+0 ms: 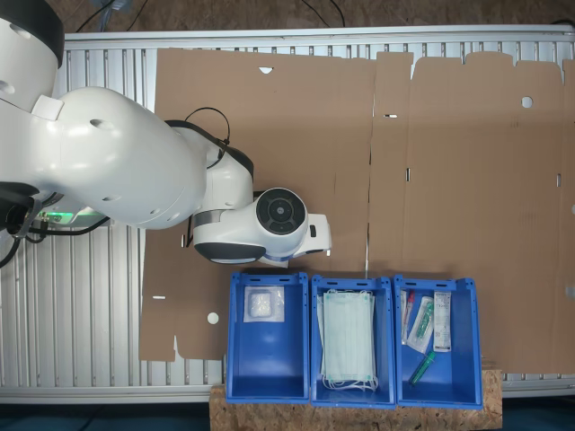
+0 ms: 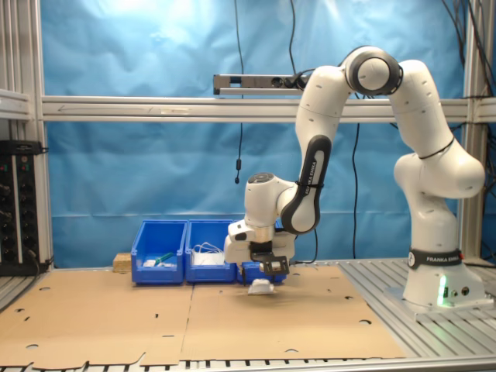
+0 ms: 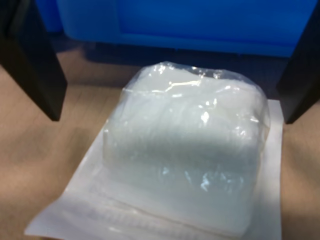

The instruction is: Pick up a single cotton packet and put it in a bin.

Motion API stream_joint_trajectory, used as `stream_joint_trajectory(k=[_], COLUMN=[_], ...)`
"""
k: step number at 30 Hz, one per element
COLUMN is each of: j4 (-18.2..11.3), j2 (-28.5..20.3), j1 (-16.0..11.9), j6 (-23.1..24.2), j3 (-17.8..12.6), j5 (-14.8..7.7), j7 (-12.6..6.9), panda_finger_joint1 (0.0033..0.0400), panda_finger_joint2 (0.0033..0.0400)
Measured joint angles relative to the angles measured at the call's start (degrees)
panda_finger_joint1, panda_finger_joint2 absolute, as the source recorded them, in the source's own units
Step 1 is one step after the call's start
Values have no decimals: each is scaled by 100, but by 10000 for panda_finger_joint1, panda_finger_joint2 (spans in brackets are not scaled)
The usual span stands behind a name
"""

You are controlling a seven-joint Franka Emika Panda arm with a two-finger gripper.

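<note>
The claw point(image 2: 262, 280) hangs open over a cotton packet point(image 3: 185, 150) on the cardboard point(image 2: 256, 318), just before the bin point(image 1: 267, 337).

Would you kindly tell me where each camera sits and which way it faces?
First exterior view: overhead, looking straight down on the cardboard and three blue bins; the arm's white links show.
Second exterior view: low at the side, facing the blue backdrop; whole arm, gripper above the cotton packet.
Wrist view: between the fingers, looking at the packet and a bin wall.
Both exterior views share the bins.
</note>
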Motion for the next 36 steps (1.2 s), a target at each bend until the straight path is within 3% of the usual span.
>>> stream_joint_trajectory(k=[36], j4=[-83], j2=[0], j1=[-13], j6=[0], j3=[0], j5=[0], j7=[0], panda_finger_joint1=[400], panda_finger_joint2=[400])
